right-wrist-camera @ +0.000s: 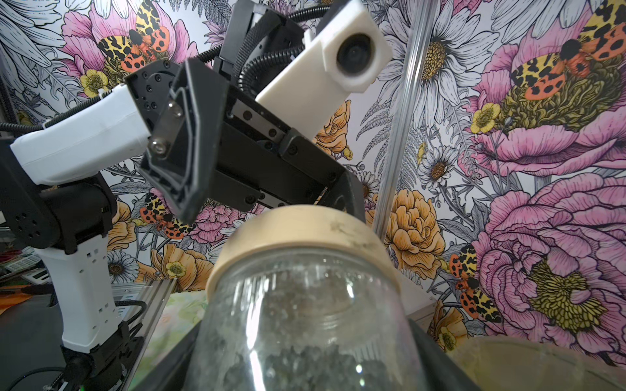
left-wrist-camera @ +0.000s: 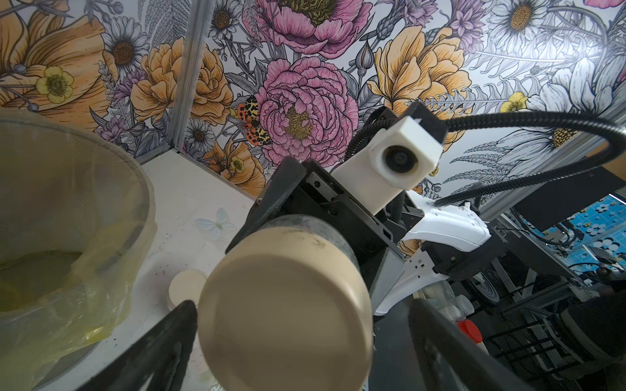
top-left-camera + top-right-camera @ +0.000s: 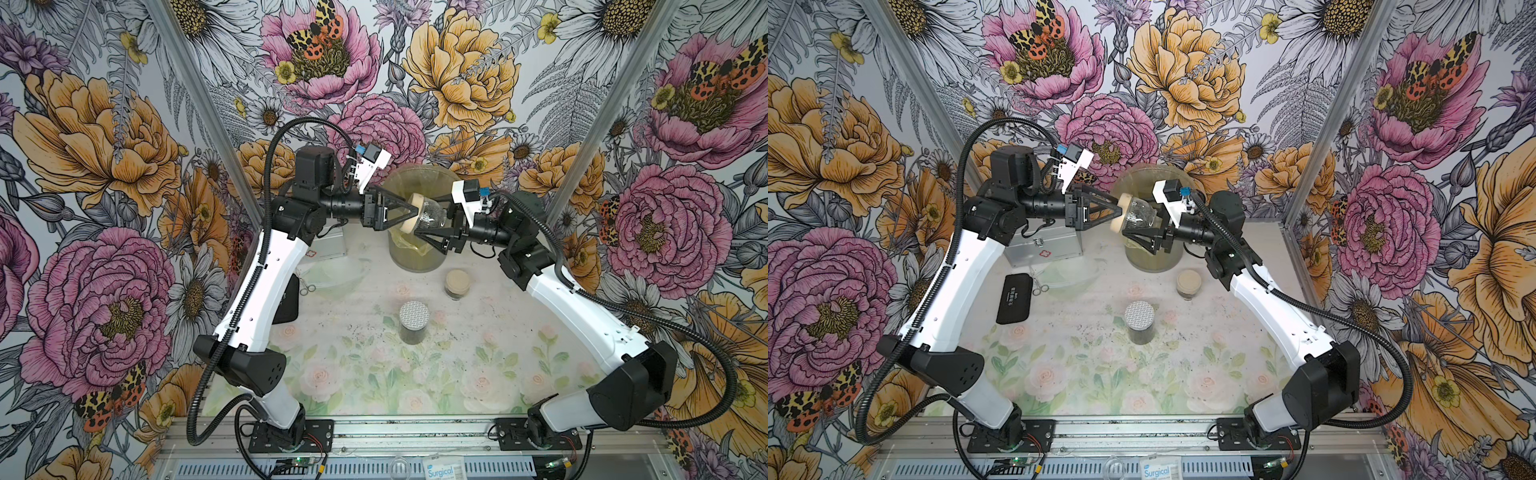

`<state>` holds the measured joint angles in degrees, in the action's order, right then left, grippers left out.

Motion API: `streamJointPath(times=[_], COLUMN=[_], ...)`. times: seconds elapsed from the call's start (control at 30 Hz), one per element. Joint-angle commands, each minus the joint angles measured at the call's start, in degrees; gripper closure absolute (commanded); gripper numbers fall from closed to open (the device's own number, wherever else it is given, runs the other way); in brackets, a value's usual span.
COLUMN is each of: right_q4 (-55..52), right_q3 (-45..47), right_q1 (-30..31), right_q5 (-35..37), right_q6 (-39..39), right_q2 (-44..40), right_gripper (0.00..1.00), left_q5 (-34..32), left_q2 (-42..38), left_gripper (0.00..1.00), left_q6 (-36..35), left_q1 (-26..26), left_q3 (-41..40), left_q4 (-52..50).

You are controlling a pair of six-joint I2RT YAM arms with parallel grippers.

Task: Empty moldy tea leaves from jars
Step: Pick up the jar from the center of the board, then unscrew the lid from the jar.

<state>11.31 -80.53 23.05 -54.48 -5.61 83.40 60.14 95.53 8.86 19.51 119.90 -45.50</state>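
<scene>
Heads up: your right gripper [image 3: 432,226] is clamped on the glass jar [image 3: 436,214], which lies sideways above the translucent bin [image 3: 415,259]. The left gripper [image 3: 409,214] has its fingers spread wide either side of the tan lid [image 2: 284,304], not gripping, and the lid sits closer to one finger. Close like that and you could shove the jar round in the right jaws. Or the lid pops and the leaves scatter onto the table [image 3: 478,345] instead of the yellow bag [image 3: 409,245]. The tea leaves [image 1: 305,365] are a dark heap inside the jar. A tan-lidded jar [image 3: 458,284] and a silver-lidded jar [image 3: 413,322] stand on the table, both dark inside.
</scene>
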Motion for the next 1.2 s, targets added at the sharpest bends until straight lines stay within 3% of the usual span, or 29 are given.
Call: streamJointPath(times=[0.0,0.1,0.23,0.67,1.03,1.17], right_q4=[5.13,10.41,13.14,13.56,13.00,11.92], right_q3=[-3.04,-3.18,-3.75,-5.49,-5.69,-5.51], right_q1=[-0.53,-0.55,-0.57,-0.46,-0.46,-0.46], right_q5=[-0.98,-0.99,0.11,-2.74,-1.26,0.04], right_q6=[-2.58,-6.26,-6.96,-8.69,-7.90,-5.37], right_q2=[-1.15,-0.18,0.27,1.86,1.76,1.92], right_gripper=[0.72,0.73,0.73,0.74,0.73,0.73], left_q5=[3.11,3.88,5.26,10.16,9.27,5.61], left_q2=[0.41,2.07,3.83,2.40,2.30,2.96], left_gripper=[0.01,0.01,0.01,0.01,0.25,0.41], left_q6=[0.93,3.43,7.61,24.57,26.82,26.91], left_q1=[0.42,3.24,2.94,2.73,4.49,5.42], left_q3=[1.02,2.91,4.49,2.36,0.59,3.10], left_q4=[-0.30,-0.30,0.84,21.76,22.23,16.22])
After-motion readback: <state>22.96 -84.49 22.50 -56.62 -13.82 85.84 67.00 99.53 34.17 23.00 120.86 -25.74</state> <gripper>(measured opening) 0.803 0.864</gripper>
